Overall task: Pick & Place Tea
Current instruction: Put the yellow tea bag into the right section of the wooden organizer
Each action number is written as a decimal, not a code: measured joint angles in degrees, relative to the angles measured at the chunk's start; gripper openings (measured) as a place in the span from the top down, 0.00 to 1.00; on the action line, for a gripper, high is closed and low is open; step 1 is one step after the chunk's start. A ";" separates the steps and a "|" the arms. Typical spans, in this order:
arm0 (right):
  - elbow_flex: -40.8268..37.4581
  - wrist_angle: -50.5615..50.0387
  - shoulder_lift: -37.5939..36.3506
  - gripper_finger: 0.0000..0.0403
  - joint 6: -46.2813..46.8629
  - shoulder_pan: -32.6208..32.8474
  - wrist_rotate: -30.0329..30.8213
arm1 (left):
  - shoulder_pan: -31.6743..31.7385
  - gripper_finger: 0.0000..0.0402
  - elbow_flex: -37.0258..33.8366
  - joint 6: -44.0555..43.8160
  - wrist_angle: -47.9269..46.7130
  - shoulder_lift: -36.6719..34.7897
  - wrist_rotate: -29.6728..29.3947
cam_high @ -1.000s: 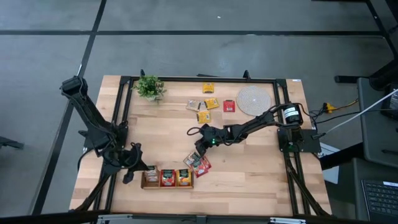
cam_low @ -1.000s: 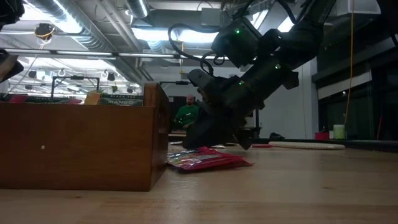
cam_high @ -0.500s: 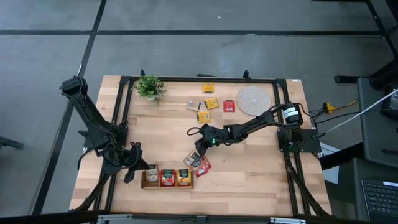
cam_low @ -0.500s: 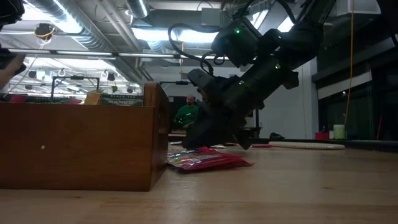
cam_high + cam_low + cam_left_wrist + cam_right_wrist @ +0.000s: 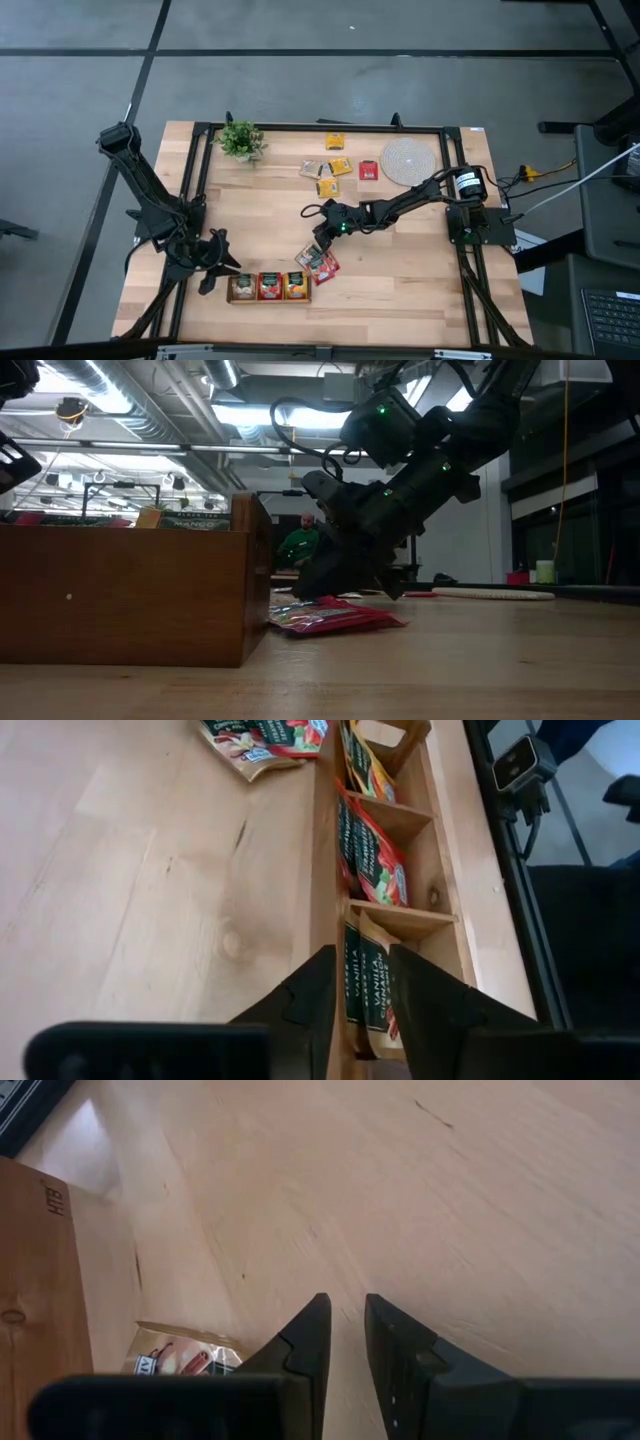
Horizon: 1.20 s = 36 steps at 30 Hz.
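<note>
The long wooden tray (image 5: 268, 299) lies near the table's front edge. It holds pale sachets (image 5: 366, 982), red sachets (image 5: 372, 852) and yellow-orange sachets (image 5: 362, 765), one kind to each compartment. My left gripper (image 5: 220, 267) hovers at the tray's left end, a little open and empty. The pale sachets show beyond its fingers (image 5: 362, 960). Red and pale sachets (image 5: 320, 263) lie flat beside the tray's right end. My right gripper (image 5: 322, 243) points down just behind them (image 5: 330, 618). Its fingers stand a narrow gap apart over bare wood (image 5: 346, 1305).
Several more sachets (image 5: 338, 167) lie at the far middle of the table, next to the round woven mat (image 5: 407, 160). A small potted plant (image 5: 240, 140) stands at the far left. A person (image 5: 300, 545) shows in the room beyond the table.
The pale sachet that stuck out by the tray's left end a second ago now sits down in the left compartment. My left gripper's fingers have spread there. My right gripper has kept still.
</note>
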 joint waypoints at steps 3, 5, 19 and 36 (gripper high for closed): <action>0.00 0.36 0.00 0.83 -1.80 -0.02 0.02 | 0.00 0.77 0.01 1.43 0.00 0.00 -2.08; 0.46 0.87 -0.22 0.83 -3.57 -0.35 0.02 | 0.40 0.77 0.02 1.80 0.00 -0.17 -5.62; 19.14 -36.62 -6.47 0.97 -16.49 -1.80 11.02 | 20.19 0.79 0.07 6.41 1.24 -4.41 -7.11; 15.27 -48.68 -6.60 0.99 -7.89 -5.63 18.15 | 49.18 0.81 0.07 27.27 19.90 5.99 9.27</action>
